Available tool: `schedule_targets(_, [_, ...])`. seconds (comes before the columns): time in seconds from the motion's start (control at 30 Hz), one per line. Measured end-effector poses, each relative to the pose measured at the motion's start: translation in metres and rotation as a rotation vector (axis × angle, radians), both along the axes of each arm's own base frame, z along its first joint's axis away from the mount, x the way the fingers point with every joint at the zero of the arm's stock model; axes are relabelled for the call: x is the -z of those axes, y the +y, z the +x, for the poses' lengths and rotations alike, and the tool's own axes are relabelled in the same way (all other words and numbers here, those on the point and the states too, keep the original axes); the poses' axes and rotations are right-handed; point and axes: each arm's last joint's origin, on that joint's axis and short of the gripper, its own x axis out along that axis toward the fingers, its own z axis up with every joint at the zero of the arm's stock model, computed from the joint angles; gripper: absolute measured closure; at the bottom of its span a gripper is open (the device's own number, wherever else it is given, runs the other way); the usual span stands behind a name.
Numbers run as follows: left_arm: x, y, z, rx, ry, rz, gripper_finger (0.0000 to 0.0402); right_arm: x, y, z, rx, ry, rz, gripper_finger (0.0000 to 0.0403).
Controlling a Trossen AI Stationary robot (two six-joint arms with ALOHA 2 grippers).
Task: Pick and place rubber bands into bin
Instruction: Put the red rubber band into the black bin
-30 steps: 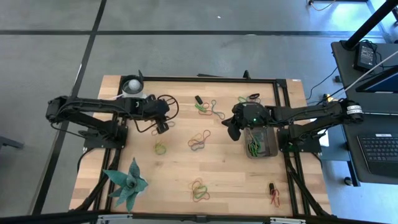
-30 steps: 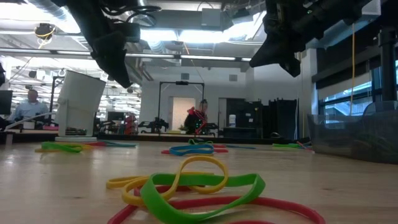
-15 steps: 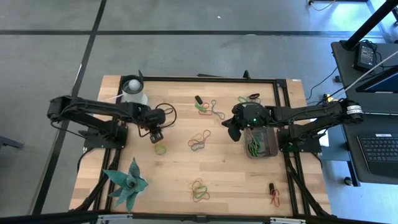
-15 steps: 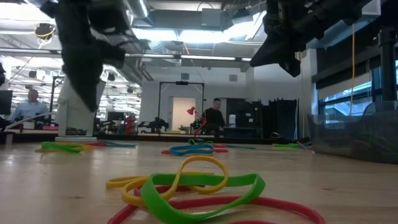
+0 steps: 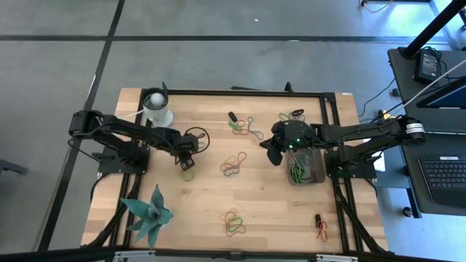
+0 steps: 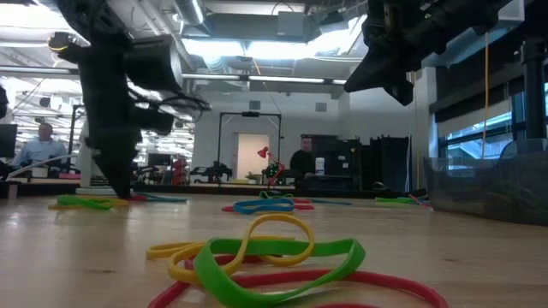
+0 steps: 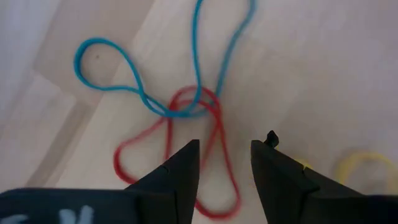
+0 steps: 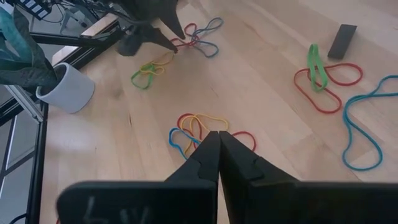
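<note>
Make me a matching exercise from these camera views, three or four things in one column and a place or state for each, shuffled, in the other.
Things:
1. left gripper
2. right gripper
3. bin
4. white lamp

Places or states:
A. holds a few rubber bands already
B. fingers shut, empty
C. far left corner of the table
D. open, low over a red and blue tangle

Pairs: 1-D, 2-B, 3-A, 4-C
</note>
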Motion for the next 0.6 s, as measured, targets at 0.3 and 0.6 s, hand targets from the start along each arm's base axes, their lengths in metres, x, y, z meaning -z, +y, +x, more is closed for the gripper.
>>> schedule_targets(0.3, [0.014,0.000,0.012,0.028,0.015,0.014,0.0361,0.000,0.000,0.000,0.000,-0.001,0.000,0.0393])
schedule_targets(0.6, [-0.038,-0.002,0.012,0.036,-0.084,0.002,0.0398,0.001,0.000,-0.001,-0.004,0.011,-0.006,0.0393])
